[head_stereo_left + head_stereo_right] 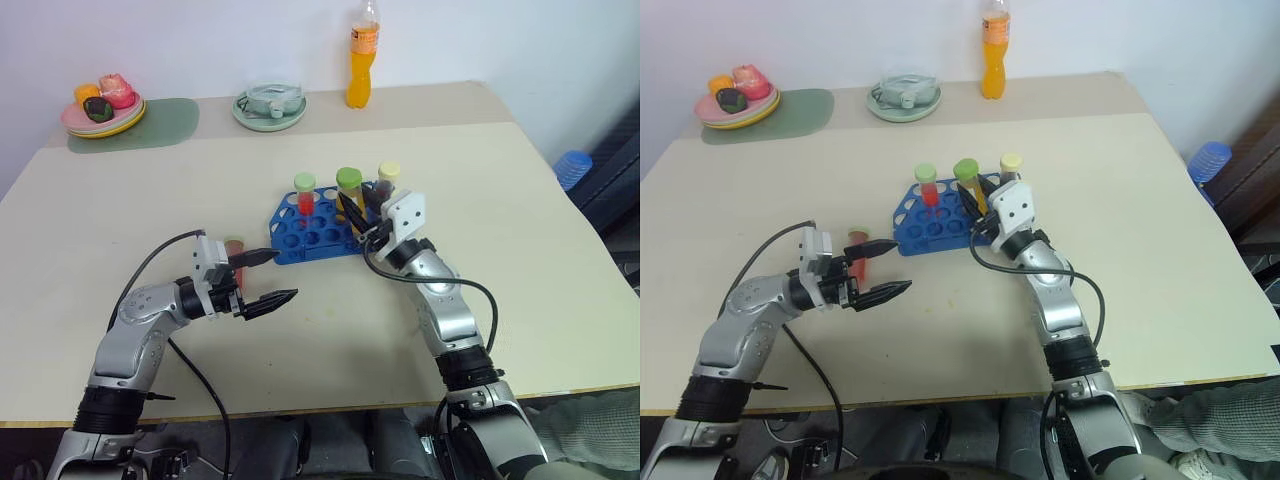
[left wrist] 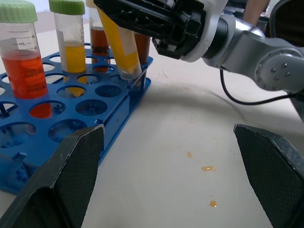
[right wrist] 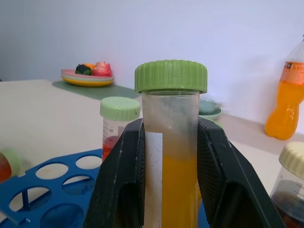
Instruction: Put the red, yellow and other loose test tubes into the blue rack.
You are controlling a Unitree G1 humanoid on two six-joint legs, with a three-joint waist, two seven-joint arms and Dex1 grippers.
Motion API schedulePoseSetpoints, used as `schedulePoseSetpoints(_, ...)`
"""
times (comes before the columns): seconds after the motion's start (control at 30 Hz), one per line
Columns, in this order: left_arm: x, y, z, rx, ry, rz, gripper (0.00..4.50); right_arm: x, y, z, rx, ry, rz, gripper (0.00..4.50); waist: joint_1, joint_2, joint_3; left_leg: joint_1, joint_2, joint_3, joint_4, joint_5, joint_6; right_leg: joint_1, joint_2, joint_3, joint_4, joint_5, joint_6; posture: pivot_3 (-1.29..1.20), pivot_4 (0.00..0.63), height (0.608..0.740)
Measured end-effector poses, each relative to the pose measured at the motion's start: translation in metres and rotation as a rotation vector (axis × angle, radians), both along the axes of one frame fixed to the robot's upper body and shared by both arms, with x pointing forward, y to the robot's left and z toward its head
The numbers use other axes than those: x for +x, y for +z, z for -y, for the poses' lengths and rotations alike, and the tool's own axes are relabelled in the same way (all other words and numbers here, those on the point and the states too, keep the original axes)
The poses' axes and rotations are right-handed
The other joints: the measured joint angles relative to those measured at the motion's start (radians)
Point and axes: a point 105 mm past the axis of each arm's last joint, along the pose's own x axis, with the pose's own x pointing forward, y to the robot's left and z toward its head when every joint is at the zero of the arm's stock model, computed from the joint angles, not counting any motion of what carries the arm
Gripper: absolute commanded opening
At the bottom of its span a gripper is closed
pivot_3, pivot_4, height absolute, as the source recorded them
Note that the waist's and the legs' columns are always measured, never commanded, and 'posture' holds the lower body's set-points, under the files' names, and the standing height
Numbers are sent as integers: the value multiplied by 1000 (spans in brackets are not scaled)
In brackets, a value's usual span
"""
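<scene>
- The two head views look forward and down from above the bench [image 1: 330, 330], taking in its whole top as far as the back wall; they share almost the same scene, a little offset sideways.
- The left wrist view sits low, just above the bench top, looking along the left hand [image 2: 175, 161] at the blue rack [image 2: 118, 107] from close by.
- The right wrist view looks level along the right hand [image 3: 171, 156], very near the yellow tube [image 3: 173, 156], with the rack below and the wall behind.
- All four views share the rack.

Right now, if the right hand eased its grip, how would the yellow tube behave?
The yellow tube looks smooth and rigid, so it might slip from the right hand. It leans, tip at a blue rack hole, so it would probably settle there.
</scene>
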Motion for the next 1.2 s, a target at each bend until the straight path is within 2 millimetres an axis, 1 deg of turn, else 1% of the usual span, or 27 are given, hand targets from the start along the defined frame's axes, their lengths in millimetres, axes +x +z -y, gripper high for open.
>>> schedulePoseSetpoints(0.23,0,4,0,0,6,0,4500,0,-3,-10,31,11,1,1056,-1,0,0,1,0,0,0,0,0,1,0,0,0,0,0,0,150,740)
schedulePoseSetpoints(0.53,-1,5,-1,-3,16,-10,4500,2,-7,-16,50,5,2,1056,-3,1,0,2,0,0,0,0,0,1,0,0,0,0,0,0,150,740)
schedulePoseSetpoints(0.7,-3,5,-1,-4,17,-13,4500,6,-12,-14,63,-27,-3,1056,-3,1,-1,4,0,0,-1,0,0,3,0,1,1,0,0,0,150,740)
schedulePoseSetpoints(0.87,-3,8,-2,-10,27,-12,4500,8,-17,-14,80,-46,-8,1056,-1,1,-1,16,0,0,-5,0,0,13,0,1,-1,0,0,0,150,740)
schedulePoseSetpoints(1.0,-3,8,-3,-12,40,-16,4500,6,-18,-13,108,-47,-7,1056,-1,1,-1,16,0,0,-5,0,0,13,1,2,-1,0,0,0,150,740)
schedulePoseSetpoints(1.13,-3,7,-4,-13,43,-19,4500,4,-25,-10,118,-50,-13,1056,0,1,-1,16,0,0,-5,0,0,13,1,2,-1,0,0,0,150,740)
schedulePoseSetpoints(1.2,-3,7,-4,-13,44,-19,4500,3,-27,-10,116,-47,-17,1880,0,1,-1,16,0,0,-5,0,0,12,1,2,-1,0,0,0,150,740)
